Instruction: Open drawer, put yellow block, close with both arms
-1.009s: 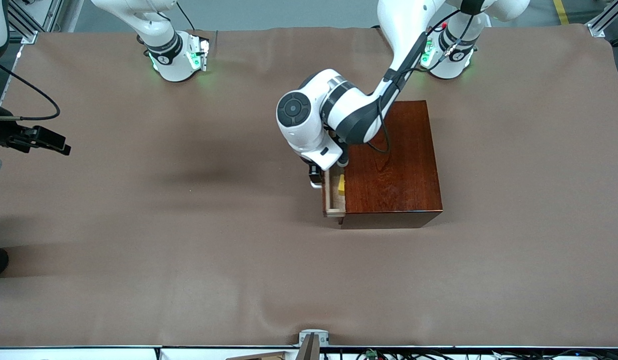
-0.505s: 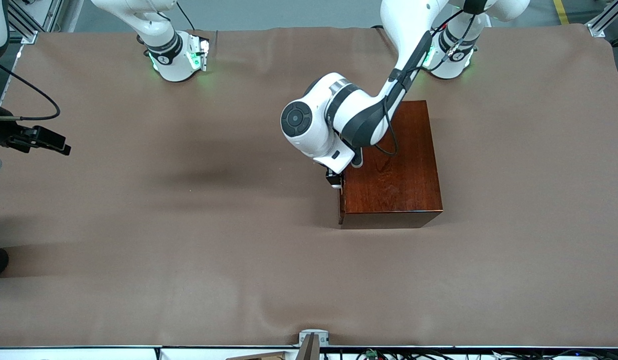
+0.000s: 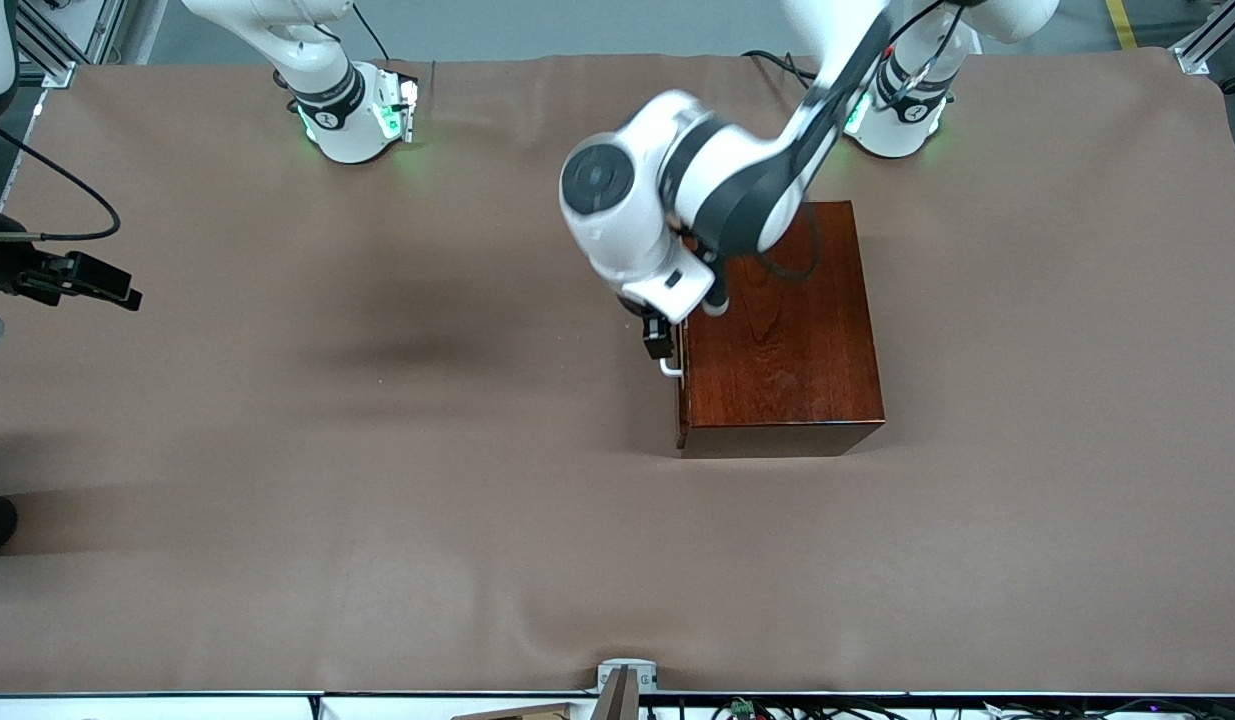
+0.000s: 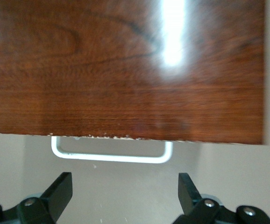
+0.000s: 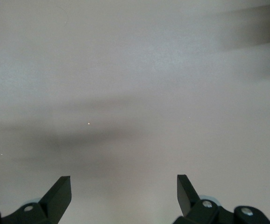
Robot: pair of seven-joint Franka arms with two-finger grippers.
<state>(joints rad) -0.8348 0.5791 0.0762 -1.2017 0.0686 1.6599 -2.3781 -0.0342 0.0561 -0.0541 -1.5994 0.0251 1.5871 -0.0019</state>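
Note:
The dark reddish-brown wooden box stands mid-table, nearer the left arm's end. Its drawer is shut, and only the white bar handle sticks out of the box's front. The yellow block is hidden. My left gripper hangs open and empty just above and in front of the handle. In the left wrist view the handle lies under the box's top, free between and ahead of the open gripper. My right gripper waits open at the right arm's end of the table, over bare cloth.
Brown cloth covers the whole table. The two green-lit arm bases stand along the edge farthest from the front camera. A small metal bracket sits at the nearest edge.
The drawer, open a second ago with the yellow block in it, has been pushed shut. The left gripper has since lifted and drawn back from the handle. The right arm has not moved.

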